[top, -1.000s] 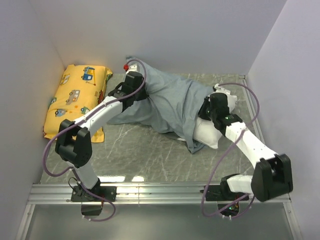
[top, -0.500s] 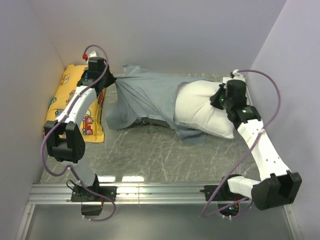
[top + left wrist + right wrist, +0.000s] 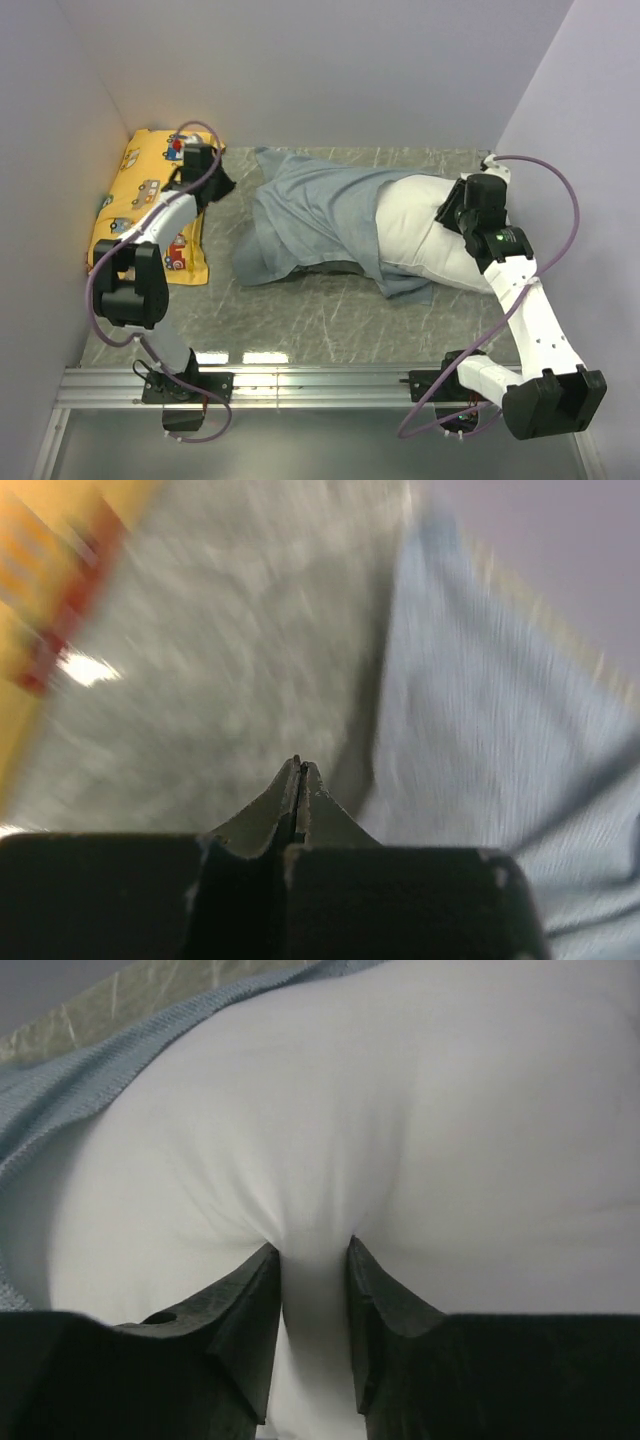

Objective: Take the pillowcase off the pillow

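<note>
Top view overhead from behind; wrist views close, sharing pillowcase [image 3: 320,215].

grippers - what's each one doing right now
left gripper: closed, nothing held.
right gripper: closed on the pillow.

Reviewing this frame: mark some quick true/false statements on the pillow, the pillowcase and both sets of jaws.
1. The right gripper has its jaws pinched on the pillow. True.
2. The left gripper holds the pillowcase. False: its jaws are shut on nothing, with the fabric lying apart.
3. The pillowcase is fully off the pillow. False: it covers the pillow's left part.
4. The yellow cushion lies against the left wall. True.
</note>
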`<state>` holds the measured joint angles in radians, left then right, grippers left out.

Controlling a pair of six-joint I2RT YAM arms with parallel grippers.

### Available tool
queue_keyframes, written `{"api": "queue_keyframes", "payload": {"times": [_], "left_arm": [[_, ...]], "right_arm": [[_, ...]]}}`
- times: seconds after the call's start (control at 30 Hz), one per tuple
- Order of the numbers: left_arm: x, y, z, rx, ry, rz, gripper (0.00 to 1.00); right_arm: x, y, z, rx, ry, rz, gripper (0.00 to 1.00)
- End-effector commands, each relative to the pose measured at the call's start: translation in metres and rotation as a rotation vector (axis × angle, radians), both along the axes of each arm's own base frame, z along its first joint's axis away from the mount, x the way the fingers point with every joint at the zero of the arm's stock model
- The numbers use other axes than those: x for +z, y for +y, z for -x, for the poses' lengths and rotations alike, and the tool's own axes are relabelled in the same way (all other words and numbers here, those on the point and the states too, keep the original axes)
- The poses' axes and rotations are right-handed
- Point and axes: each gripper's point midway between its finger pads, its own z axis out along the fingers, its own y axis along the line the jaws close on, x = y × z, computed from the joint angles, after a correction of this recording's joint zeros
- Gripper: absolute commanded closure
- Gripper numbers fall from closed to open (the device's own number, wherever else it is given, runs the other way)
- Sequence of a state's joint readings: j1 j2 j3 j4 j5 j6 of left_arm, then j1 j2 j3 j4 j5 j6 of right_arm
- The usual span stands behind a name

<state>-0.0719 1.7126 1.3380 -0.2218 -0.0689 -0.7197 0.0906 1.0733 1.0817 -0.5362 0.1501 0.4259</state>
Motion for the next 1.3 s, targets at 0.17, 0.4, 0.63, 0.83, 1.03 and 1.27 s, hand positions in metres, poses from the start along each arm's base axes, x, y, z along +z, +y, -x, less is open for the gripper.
{"api": "queue_keyframes", "payload": {"times": [0.17,0.4,0.63,0.83,1.03,1.27], "left_arm": [[0.032,-0.050,0.046,-0.137,-0.113,0.101,0.39],[0.053,-0.034,0.090,-0.115,-0.139,0.043,0.26],[0.053,-0.067,0.135,-0.237,-0.123,0.034,0.25],[0.048,-0.106,0.181,-0.348,-0.112,0.063,0.25],[0.023,-0.151,0.211,-0.445,-0.081,0.114,0.21],[-0.006,-0.192,0.211,-0.458,-0.069,0.098,0.18]], "right_arm": [[0.019,0.022,0.002,0.046,-0.085,0.090,0.33],[0.033,0.047,0.010,0.099,-0.114,0.179,0.20],[0.011,0.090,0.024,0.262,-0.048,0.238,0.10],[-0.055,0.083,0.044,0.204,0.095,0.283,0.08],[-0.079,0.093,0.044,0.219,0.093,0.223,0.06],[-0.093,0.111,0.032,0.260,0.098,0.191,0.07]]}}
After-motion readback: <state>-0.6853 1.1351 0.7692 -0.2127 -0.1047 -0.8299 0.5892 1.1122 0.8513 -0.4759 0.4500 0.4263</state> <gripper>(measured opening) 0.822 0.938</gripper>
